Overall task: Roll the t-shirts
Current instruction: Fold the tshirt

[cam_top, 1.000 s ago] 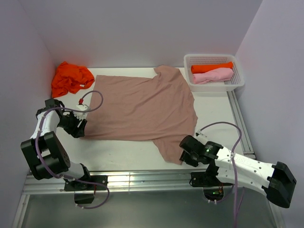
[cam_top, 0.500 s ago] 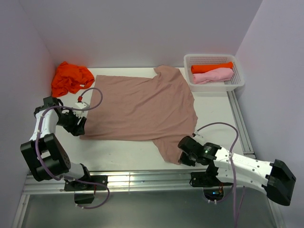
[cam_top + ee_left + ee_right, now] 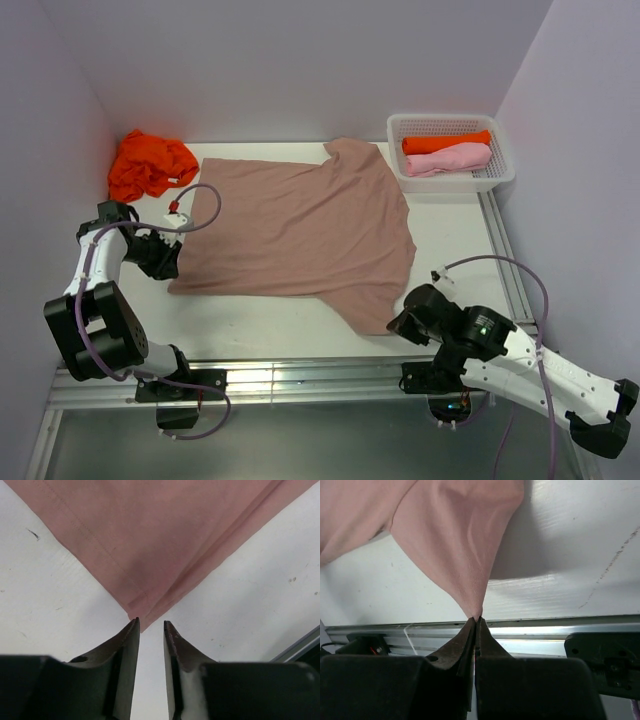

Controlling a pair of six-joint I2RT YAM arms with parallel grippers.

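Lying spread flat across the middle of the desk [image 3: 260, 320], the pinkish-brown t-shirt [image 3: 300, 225] has its hem toward the left edge and its neck toward the right. The right gripper [image 3: 476, 621] is pinched shut on the tip of the near sleeve, by the desk's near edge, and the cloth rises to it in a limp cone. The left gripper [image 3: 150, 626] sits at the near hem corner, jaws a narrow gap apart, the corner's point just at the tips and not visibly clamped. The fabric looks thin, light and floppy, so it will likely sag and wrinkle between holds; the doubled seams at hem and sleeve seem the surest places to grip. A crumpled orange t-shirt [image 3: 150, 165] lies in the far left corner. The basket [image 3: 452, 181] in the far right corner holds a rolled orange t-shirt [image 3: 446, 142] and a rolled pink t-shirt [image 3: 452, 158].
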